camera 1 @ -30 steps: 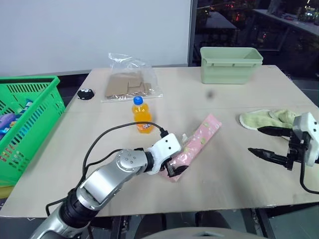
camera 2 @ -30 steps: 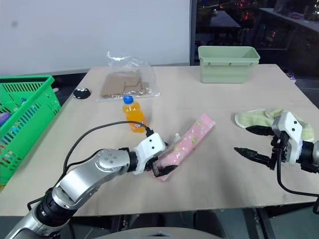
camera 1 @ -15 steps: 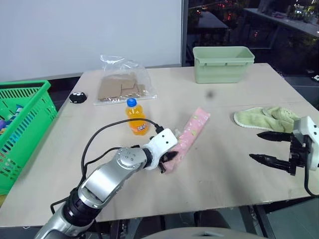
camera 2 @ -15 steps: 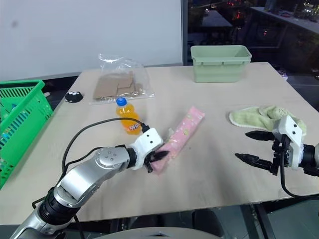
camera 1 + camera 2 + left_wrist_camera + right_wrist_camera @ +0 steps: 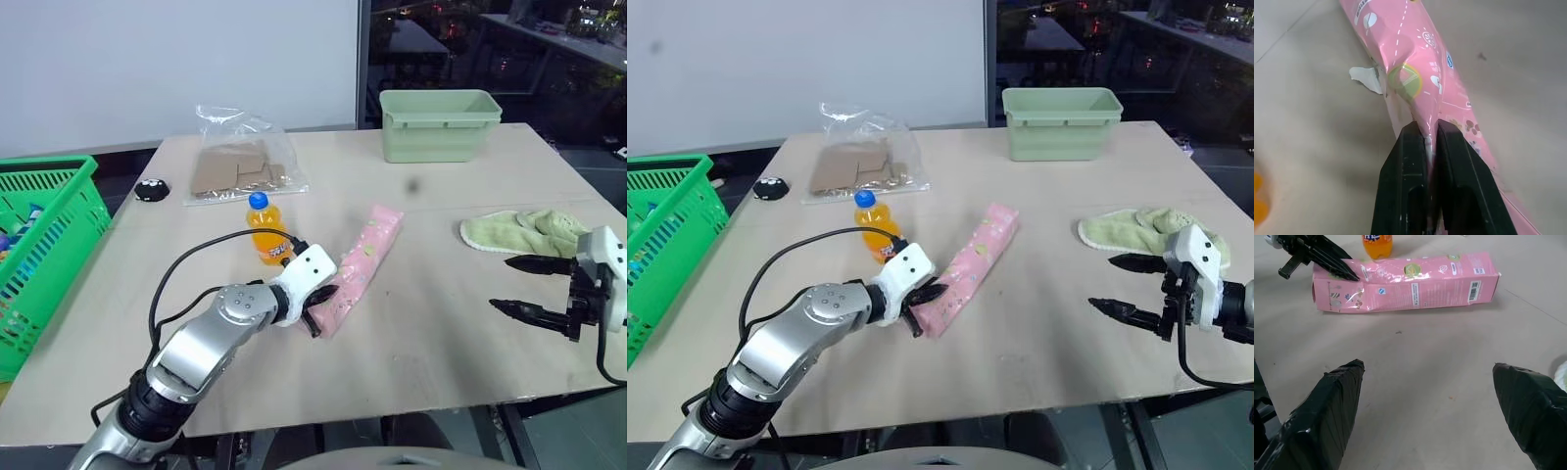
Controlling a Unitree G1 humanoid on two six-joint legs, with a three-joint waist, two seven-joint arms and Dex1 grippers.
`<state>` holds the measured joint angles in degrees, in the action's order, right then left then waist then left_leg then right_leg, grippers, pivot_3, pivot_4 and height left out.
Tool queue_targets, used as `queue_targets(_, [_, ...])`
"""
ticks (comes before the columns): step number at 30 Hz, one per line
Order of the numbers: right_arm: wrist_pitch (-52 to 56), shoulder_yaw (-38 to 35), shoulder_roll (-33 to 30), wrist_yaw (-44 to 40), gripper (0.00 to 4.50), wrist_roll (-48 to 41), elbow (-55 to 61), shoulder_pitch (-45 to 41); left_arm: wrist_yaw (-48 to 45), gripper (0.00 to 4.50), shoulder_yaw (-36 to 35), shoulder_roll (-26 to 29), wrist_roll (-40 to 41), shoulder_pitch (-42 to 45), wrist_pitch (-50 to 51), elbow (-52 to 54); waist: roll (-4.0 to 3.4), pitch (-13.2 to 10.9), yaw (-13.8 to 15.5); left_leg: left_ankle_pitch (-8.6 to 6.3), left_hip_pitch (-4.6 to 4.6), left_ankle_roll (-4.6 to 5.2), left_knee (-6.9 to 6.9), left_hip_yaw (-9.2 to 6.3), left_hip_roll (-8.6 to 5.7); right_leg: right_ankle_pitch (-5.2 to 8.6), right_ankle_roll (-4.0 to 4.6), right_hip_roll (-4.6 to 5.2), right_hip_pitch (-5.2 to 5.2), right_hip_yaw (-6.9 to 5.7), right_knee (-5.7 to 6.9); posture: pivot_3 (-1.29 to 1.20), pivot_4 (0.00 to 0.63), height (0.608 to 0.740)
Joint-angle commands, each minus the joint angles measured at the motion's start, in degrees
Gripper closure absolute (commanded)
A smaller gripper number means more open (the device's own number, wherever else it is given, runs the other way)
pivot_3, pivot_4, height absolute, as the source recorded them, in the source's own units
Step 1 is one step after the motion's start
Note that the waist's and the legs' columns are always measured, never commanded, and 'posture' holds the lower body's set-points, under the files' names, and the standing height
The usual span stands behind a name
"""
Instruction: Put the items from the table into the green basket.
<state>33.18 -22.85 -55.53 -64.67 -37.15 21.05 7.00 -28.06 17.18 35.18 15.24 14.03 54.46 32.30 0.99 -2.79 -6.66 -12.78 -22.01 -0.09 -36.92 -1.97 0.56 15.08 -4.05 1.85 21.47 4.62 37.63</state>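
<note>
From the head views, the left gripper (image 5: 315,318) pinches the near end of the pink packet (image 5: 359,262), which lies slantwise on the table (image 5: 431,323); the orange soda bottle (image 5: 265,230) stands upright just beside that arm's white wrist; the green basket (image 5: 44,245) sits off the table's left edge with a few goods inside; the right gripper (image 5: 534,288) hangs over the table's right side, its fingers spread wide, near a pale green cloth (image 5: 519,233); a pale green tub (image 5: 438,124) and a clear bag of brown card (image 5: 243,166) sit at the far side.

In the left wrist view, the two black fingers (image 5: 1408,181) press together on a crimped edge of the packet.

In the right wrist view, the fingertips (image 5: 1337,396) stand far apart over bare tabletop; beyond them the packet lies flat, the left gripper at its end, the bottle behind it.
</note>
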Motion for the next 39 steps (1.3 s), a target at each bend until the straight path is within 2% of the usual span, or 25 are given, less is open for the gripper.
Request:
queue_targets(1, [-1.54, -0.12, 0.15, -0.42, 0.0, -0.1, -0.45, -1.62, -1.44, 4.49, -4.37, -0.9, 0.96, 1.57, -4.87, 0.69, 0.04, -0.04, 0.01, 0.0, -0.04, 0.0, 0.01, 0.0, 0.0, 0.0, 0.0, 0.0, 0.03, 0.0, 0.0, -0.12, 0.0, 0.74])
queue_targets(7, [-2.49, -0.39, 1.03, -0.79, 0.0, -1.23, -1.45, -3.99, -4.72, 4.49, -5.94, -0.81, 1.85, 3.37, -8.53, 1.0, 0.13, -0.16, 0.11, 0.0, -0.27, 0.01, 0.04, 0.0, -0.01, 0.0, -0.01, -0.01, 0.23, 0.0, -0.01, -0.11, 0.0, 0.74])
queue_targets(11, [-1.14, -1.54, 2.69, 0.67, 0.0, -4.58, -2.86, -8.42, -3.38, 4.49, -11.59, -5.37, 7.49, 10.93, -3.46, 0.58, 0.28, -0.44, 0.5, 0.0, -0.35, 0.03, 0.01, -0.03, -0.02, -0.01, -0.02, -0.01, 0.27, -0.01, 0.0, -0.1, 0.0, 0.74])
queue_targets(18, [1.23, -2.54, 6.16, 3.87, 0.0, -12.5, -6.16, -20.3, -3.14, 4.49, -14.53, -2.1, 5.46, 23.34, -3.5, -4.87, 0.25, -0.53, 0.56, -0.02, -0.44, 0.07, -0.16, -0.11, -0.02, -0.03, -0.06, -0.08, 0.28, -0.05, 0.04, -0.09, 0.0, 0.74])
queue_targets(25, [1.38, 2.37, 9.17, 3.04, 0.0, -14.0, -11.06, -32.03, -0.1, 4.49, -20.95, 3.24, 3.0, 29.96, -2.79, -10.49, 0.2, -0.62, 0.95, -0.04, -0.48, 0.11, -0.08, -0.19, -0.01, -0.14, -0.26, -0.11, 0.32, -0.09, 0.05, -0.02, 0.0, 0.74])
queue_targets(29, [0.39, 7.43, 12.14, 0.57, 0.0, -12.36, -15.45, -38.82, 2.86, 4.49, -26.19, 10.03, -1.39, 28.96, -3.33, -12.18, 0.22, -0.66, 1.87, -0.04, -0.49, 0.11, 0.0, -0.25, 0.0, -0.15, -0.25, -0.1, 0.35, -0.14, 0.07, 0.06, 0.0, 0.74])
queue_targets(32, [-0.55, 10.14, 14.06, -1.41, 0.0, -11.28, -18.8, -42.53, 6.72, 4.49, -31.35, 12.87, -4.33, 27.58, -2.67, -12.43, 0.24, -0.72, 2.42, -0.04, -0.55, 0.11, 0.03, -0.27, 0.01, -0.18, -0.2, -0.11, 0.45, -0.17, 0.11, 0.11, 0.0, 0.74])
queue_targets(34, [-0.71, 11.55, 15.15, -2.8, 0.0, -10.84, -20.56, -44.53, 8.87, 4.49, -34.63, 14.49, -6.17, 26.09, -2.5, -12.53, 0.26, -0.74, 4.7, -0.04, -0.65, 0.12, 0.09, -0.3, 0.02, -0.27, -0.05, -0.11, 0.6, -0.2, 0.15, 0.15, 0.0, 0.74])
queue_targets(39, [-1.87, 15.03, 18.55, -6.65, 0.0, -8.77, -25.31, -49.57, 10.13, 4.49, -43.66, 21.15, -11.24, 16.82, -2.13, -14.2, 0.26, -0.74, 6.83, -0.04, -0.71, 0.11, 0.26, -0.37, 0.02, -0.29, -0.01, -0.1, 0.75, -0.31, 0.23, 0.21, 0.0, 0.74])
